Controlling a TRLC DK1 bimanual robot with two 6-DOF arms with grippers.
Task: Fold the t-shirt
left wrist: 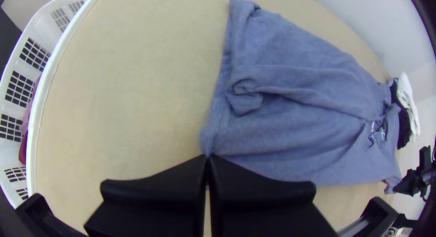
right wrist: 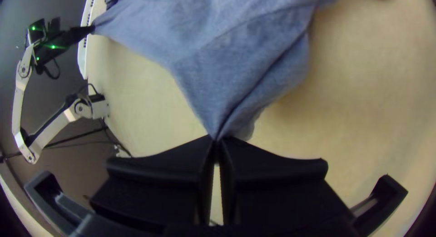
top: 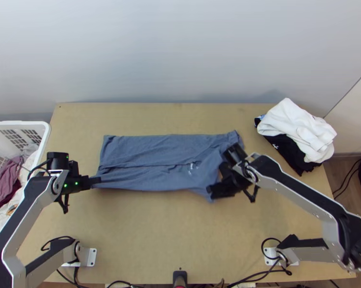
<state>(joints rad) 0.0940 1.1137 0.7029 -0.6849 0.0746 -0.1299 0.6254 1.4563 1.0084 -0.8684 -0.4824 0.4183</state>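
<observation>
Tightly, left hand (top: 98, 180), right hand (top: 212, 192), pinching t-shirt (top: 154, 161)

We see the basket (top: 17, 123) cut off on the left, the blurry right gripper (top: 211, 191) hiding some shirt (top: 151, 148), marks (top: 192, 167) too tiny to read, and, far right, black cloth (top: 295, 157) partly hidden under white cloth (top: 295, 127)

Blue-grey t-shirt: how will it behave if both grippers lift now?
Likely floppy: the t-shirt creases freely and draws to a narrow point at the right gripper. The middle would probably sag, since the left gripper and right gripper pinch only its near-side corners. The loosely folded layers may slide or open up.
</observation>
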